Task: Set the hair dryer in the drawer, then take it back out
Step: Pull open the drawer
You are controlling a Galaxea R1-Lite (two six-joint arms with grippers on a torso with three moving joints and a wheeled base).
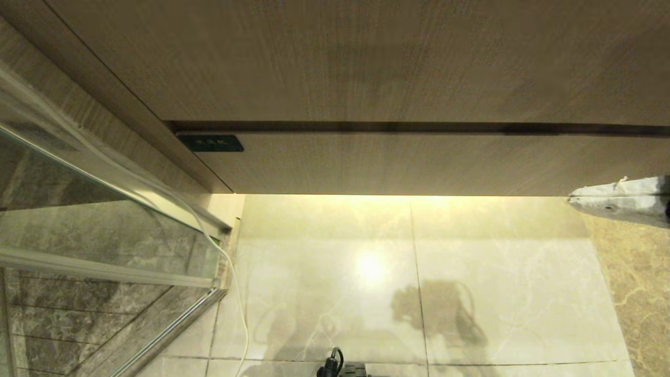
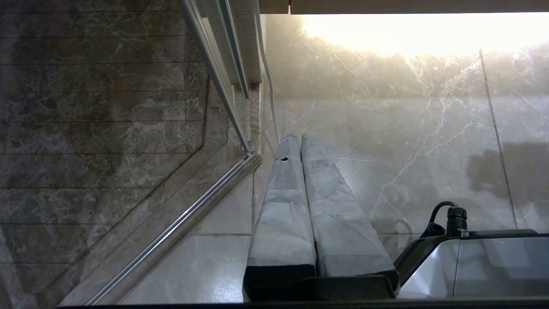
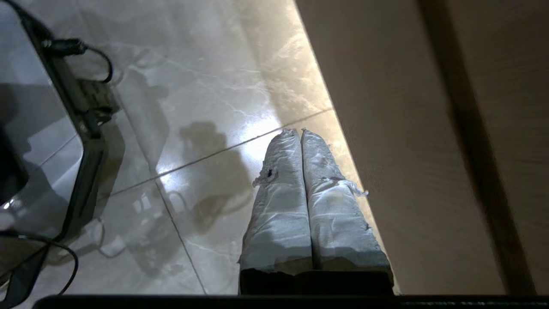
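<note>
Across the upper half of the head view, the drawer [image 1: 419, 162] shows a flat, handleless, light-brown wood-grain front, fully shut; the hair dryer appears in no view. Judged from this, no step is done yet. Right end effector [image 1: 573, 198], fingers pressed together and empty, enters at the right edge beside the drawer front; left end effector [image 2: 296, 139], likewise closed and empty, hangs over the floor [image 1: 471, 251].

Glossy marble floor [image 1: 497, 272]; wood-grain cabinet [image 1: 366, 57]; glass partition [image 1: 78, 209]; under-cabinet glow
</note>
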